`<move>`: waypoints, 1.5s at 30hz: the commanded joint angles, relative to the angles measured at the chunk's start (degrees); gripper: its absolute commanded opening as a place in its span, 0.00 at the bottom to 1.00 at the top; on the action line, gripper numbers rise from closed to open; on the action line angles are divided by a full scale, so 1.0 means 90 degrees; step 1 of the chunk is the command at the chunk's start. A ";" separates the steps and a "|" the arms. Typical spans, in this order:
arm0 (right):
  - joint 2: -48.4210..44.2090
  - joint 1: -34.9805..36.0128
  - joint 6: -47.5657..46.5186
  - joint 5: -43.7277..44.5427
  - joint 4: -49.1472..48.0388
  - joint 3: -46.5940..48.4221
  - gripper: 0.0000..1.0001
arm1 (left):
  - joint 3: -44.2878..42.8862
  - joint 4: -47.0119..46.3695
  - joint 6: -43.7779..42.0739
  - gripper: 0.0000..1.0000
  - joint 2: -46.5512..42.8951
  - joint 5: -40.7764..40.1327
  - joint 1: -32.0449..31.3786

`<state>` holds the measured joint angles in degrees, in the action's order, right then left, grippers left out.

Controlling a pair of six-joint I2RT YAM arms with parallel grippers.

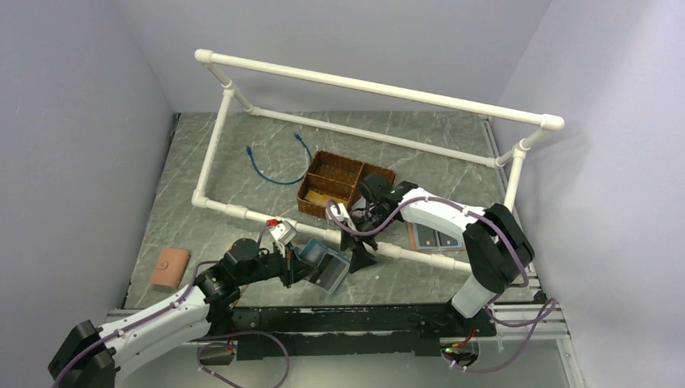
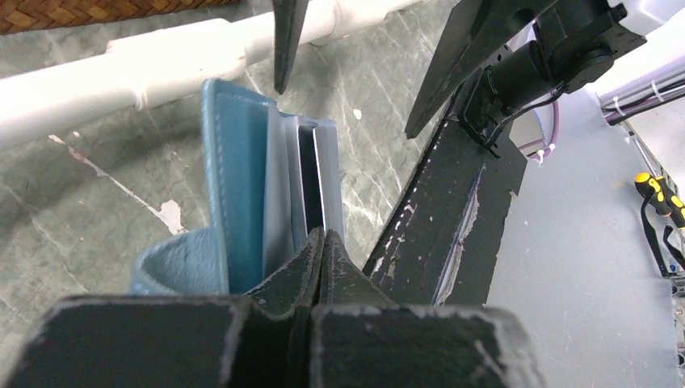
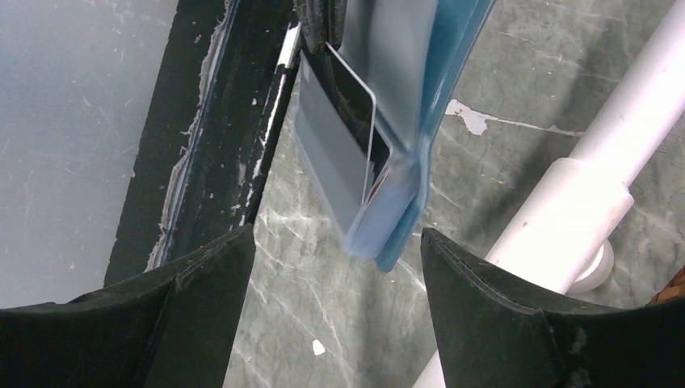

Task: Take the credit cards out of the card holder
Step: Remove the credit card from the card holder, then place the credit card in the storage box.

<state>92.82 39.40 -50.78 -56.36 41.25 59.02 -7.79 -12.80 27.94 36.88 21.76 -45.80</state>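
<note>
The slate-blue card holder hangs off the table, with my left gripper shut on one of its leaves. In the left wrist view the fingertips are pressed together at the holder's near edge, and a dark credit card sits in a pocket. My right gripper points down beside it, open. In the right wrist view the holder's lower corner hangs just ahead of the open right gripper. The dark card with a pale rim shows in its pocket. Nothing is between the right fingers.
A white pipe frame crosses just behind the grippers. A wicker basket stands beyond it, with a blue cable to its left. An orange-tan holder lies at left, a brown holder with two grey cards at right. A black rail runs along the near edge.
</note>
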 commanded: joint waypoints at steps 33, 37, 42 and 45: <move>-0.0752 -0.0254 0.1328 -0.0497 -0.0555 0.0454 0.76 | -0.0763 -0.0671 0.0399 0.00 -0.0128 -0.0095 -0.0136; -0.0717 -0.0258 0.1511 -0.0459 -0.0673 0.0409 0.74 | -0.0882 -0.0986 0.0362 0.00 0.0282 0.0027 -0.0136; -0.0624 -0.0256 0.1643 -0.0437 -0.0740 0.0414 0.70 | -0.0873 -0.1160 0.0425 0.00 0.0342 0.0111 -0.0136; -0.0618 -0.0258 0.1656 -0.0518 -0.0727 0.0433 0.67 | -0.0827 -0.1135 0.0446 0.00 0.0250 0.0084 -0.0136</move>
<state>87.31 37.26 -36.88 -58.02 36.36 61.41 -13.43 -19.14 32.18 40.03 21.17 -46.76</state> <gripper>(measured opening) 0.692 0.006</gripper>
